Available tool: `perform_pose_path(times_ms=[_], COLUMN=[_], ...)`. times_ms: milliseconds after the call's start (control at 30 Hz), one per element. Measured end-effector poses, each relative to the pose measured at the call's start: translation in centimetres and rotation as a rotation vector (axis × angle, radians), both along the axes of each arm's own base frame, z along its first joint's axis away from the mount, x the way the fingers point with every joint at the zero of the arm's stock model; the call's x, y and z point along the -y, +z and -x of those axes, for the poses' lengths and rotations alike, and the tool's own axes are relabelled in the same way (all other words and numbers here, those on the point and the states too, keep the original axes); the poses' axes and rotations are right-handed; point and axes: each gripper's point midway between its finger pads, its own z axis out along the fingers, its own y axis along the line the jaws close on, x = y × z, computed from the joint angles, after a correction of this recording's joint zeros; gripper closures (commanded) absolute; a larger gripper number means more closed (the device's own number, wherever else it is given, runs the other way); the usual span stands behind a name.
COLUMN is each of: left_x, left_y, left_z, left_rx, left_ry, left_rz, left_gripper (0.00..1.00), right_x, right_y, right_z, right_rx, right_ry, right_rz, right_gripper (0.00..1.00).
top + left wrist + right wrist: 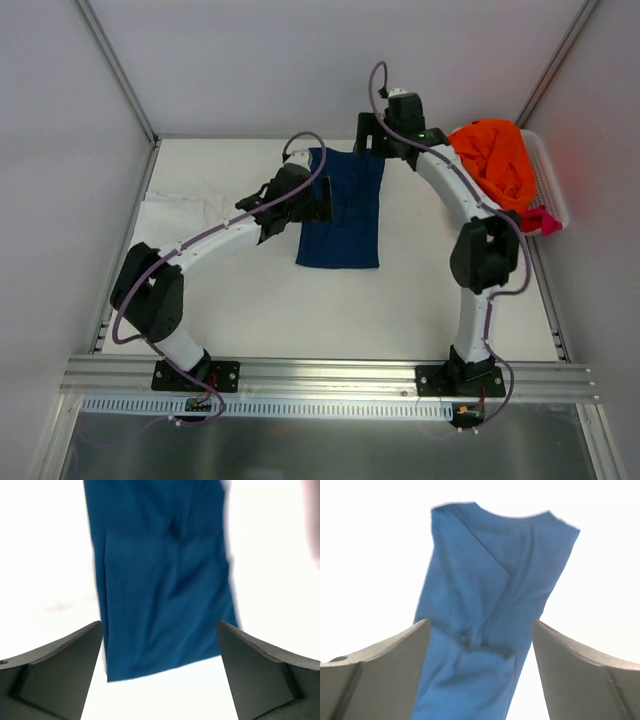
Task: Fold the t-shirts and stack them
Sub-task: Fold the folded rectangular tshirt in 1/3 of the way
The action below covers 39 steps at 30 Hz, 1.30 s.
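The navy blue t-shirt [345, 212] lies folded into a long narrow strip on the white table [260, 300], running front to back. My left gripper [318, 202] is open over the strip's left edge; in the left wrist view the navy shirt [160, 570] lies just ahead of the open left gripper [160, 625]. My right gripper [370, 142] is open above the strip's far end; in the right wrist view the creased navy shirt [495, 570] spans the gap of the open right gripper [480, 622]. Neither gripper holds cloth.
A white t-shirt [175, 215] lies flat at the table's left side. The white slatted basket [553, 180] at the far right holds an orange t-shirt [495, 160], with a magenta-pink t-shirt [540, 220] at its near end. Metal frame posts stand at the back corners.
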Motion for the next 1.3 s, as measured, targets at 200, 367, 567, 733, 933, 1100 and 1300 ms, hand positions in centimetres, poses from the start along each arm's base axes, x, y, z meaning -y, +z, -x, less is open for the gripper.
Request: perform_pose_path(times_ms=[200, 367, 567, 733, 933, 1100, 1300], left_x=[-0.4, -1.9, -3.3, -3.8, -4.8, -4.9, -4.4], left_y=[8.1, 3.5, -5.1, -6.9, -5.7, -6.0, -8.6], left_z=[-1.7, -1.5, 2.5, 4.1, 2.5, 2.1, 3.3], left_rx=[0.184, 0.086, -0.094, -0.133, -0.07, -0.083, -0.154], left_ry=[0.012, 0.014, -0.067, -0.119, -0.126, -0.137, -0.15], left_rz=[0.059, 0.018, 0.028, 0.129, 0.276, 0.353, 0.389], left_gripper=[0.01, 0.01, 0.01, 0.01, 0.01, 0.01, 0.01], right_x=[3.0, 4.1, 4.6, 4.3, 3.6, 3.8, 4.5], right_y=[11.6, 5.3, -10.4, -12.8, -9.4, -9.6, -11.5], right_z=[7.5, 11.7, 19.8, 22.0, 21.3, 22.3, 24.1], right_rx=[0.185, 0.034, -0.361, -0.437, -0.307, -0.295, -0.342], right_ry=[-0.001, -0.03, -0.06, -0.088, -0.06, -0.067, -0.102], right_rz=[-0.078, -0.08, -0.167, -0.264, -0.353, -0.375, -0.368], right_gripper=[0.13, 0.12, 0.1, 0.09, 0.08, 0.08, 0.08])
